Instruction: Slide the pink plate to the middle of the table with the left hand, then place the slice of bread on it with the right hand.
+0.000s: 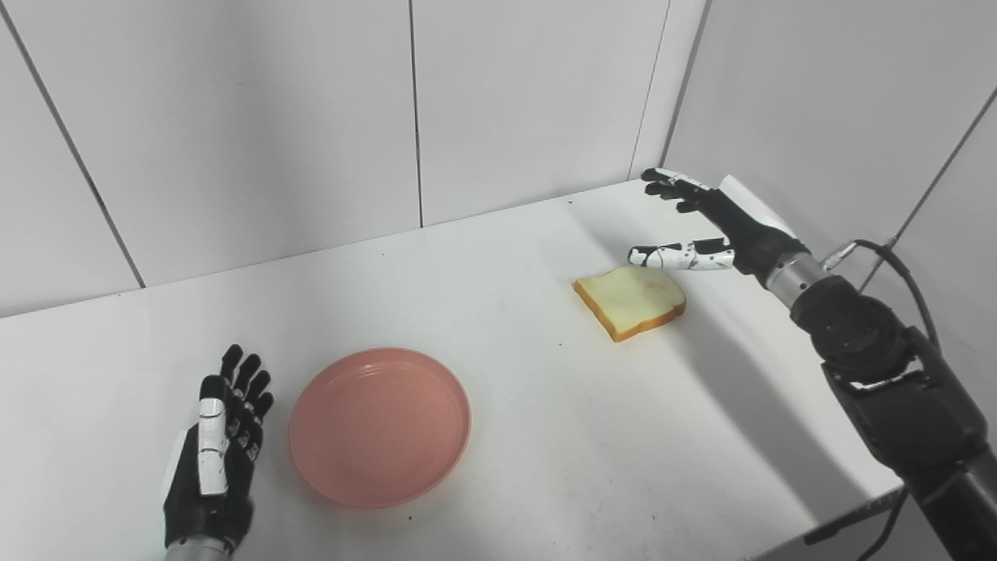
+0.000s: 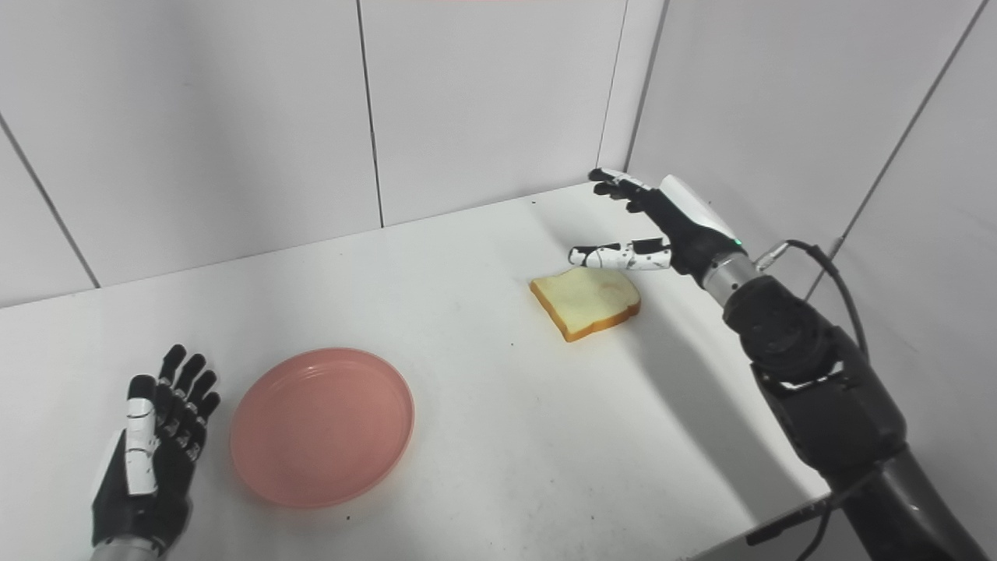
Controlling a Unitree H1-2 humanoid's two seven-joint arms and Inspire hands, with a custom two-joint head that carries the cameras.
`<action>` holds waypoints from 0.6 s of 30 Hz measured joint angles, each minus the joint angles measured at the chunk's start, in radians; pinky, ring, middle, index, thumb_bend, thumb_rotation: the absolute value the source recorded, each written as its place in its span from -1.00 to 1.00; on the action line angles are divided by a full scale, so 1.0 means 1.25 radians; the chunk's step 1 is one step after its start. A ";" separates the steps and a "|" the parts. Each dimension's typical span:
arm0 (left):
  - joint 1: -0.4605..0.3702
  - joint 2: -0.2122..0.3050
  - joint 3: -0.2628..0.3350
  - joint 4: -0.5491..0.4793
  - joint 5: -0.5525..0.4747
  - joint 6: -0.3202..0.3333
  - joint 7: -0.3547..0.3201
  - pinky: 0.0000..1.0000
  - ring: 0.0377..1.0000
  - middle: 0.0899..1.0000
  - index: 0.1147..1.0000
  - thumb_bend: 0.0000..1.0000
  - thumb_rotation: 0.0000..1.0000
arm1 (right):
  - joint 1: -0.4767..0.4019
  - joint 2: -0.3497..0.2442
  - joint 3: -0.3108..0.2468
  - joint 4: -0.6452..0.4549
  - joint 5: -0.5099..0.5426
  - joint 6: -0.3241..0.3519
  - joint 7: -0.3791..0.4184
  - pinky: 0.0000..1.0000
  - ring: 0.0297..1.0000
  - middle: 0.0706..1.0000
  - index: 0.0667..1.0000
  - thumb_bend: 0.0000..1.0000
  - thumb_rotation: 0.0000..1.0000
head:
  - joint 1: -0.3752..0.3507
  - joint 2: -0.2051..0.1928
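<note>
the left hand [image 1: 214, 452] is cut off at the wrist by the bottom edge; the right arm [image 1: 896, 389] leaves at the bottom right corner.

Left hand [image 1: 214, 452]: black-and-white articulated robot hand, low at the near left, fingers extended and slightly spread, pointing away from the body, empty; only the metal wrist cuff shows below it.
Right hand [image 1: 713, 222]: same build, raised at the far right, fingers [image 1: 671, 187] stretched forward, thumb apart beneath them, empty. Right arm [image 1: 888, 382]: black, bulky, rising diagonally from the lower right corner, silver wrist band, cable looped alongside.
</note>
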 measured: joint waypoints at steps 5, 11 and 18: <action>0.000 -0.001 -0.001 0.000 0.000 0.000 0.000 1.00 0.98 0.98 0.98 0.48 1.00 | -0.011 -0.047 0.018 0.048 -0.010 0.000 0.050 0.78 0.85 0.76 0.82 0.86 -0.01 | -0.012 -0.010; 0.000 -0.001 0.000 0.000 -0.002 0.000 -0.002 1.00 0.98 0.97 0.97 0.48 1.00 | -0.039 -0.102 0.068 0.072 -0.059 0.009 0.093 0.91 0.94 0.82 0.83 0.99 -0.18 | -0.023 -0.018; 0.000 0.000 -0.001 0.001 -0.002 0.000 -0.003 1.00 0.97 0.96 0.96 0.49 1.00 | -0.091 -0.131 0.121 0.100 -0.079 0.015 0.155 0.86 0.95 0.87 0.86 1.00 -0.35 | -0.026 -0.020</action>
